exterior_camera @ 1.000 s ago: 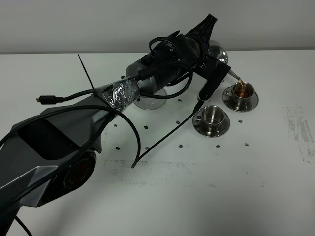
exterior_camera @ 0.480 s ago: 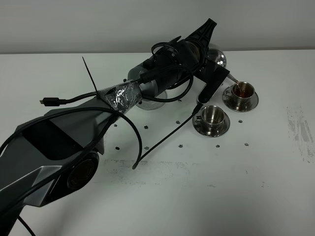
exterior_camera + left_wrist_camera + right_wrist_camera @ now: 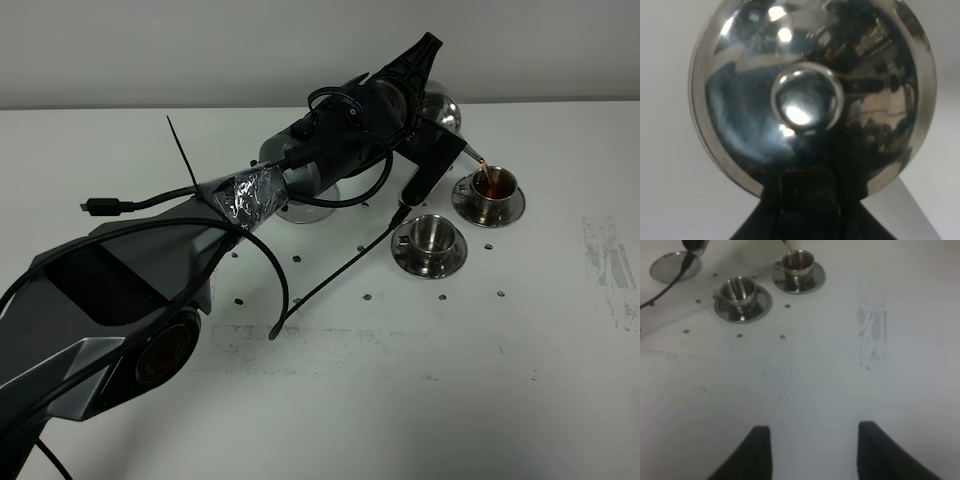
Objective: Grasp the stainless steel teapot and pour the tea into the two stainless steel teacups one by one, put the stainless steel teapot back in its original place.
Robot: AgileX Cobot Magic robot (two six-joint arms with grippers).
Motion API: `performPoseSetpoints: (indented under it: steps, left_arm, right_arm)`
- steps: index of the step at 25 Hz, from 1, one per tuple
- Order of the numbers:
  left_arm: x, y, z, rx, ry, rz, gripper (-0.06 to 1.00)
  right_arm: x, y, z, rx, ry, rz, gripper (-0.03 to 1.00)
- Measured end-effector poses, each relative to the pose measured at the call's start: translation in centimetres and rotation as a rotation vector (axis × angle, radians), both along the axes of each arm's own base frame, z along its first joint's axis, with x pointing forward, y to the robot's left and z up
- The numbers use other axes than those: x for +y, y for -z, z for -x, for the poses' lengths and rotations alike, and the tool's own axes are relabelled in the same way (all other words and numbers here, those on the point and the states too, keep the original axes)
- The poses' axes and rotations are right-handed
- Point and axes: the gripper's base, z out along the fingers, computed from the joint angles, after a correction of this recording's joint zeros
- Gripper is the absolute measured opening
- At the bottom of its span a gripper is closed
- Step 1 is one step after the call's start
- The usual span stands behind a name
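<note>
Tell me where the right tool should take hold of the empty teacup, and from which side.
Take the empty teacup by its open rim on the side away from its small handle, coming from above on the right of the high view with the right tool. The handle looks too small to pinch, and the black cable hangs beside it.

The teapot (image 3: 740, 100), near teacup (image 3: 430, 235) and far teacup (image 3: 498, 203) are mirror-bright silver. The tea (image 3: 497, 184) is reddish-brown. The white table (image 3: 450, 380) bears faint grey scuffs (image 3: 610, 270).
</note>
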Motion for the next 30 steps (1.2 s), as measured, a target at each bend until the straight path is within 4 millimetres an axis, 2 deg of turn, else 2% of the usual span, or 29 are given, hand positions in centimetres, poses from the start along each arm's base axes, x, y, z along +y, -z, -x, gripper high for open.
performPoseSetpoints:
  steps: [30]
  left_arm:
    - [-0.24,-0.37,-0.14,-0.054,0.036,-0.016,0.21]
  right_arm:
    - [0.00,0.00,0.00,0.000,0.000,0.000,0.41]
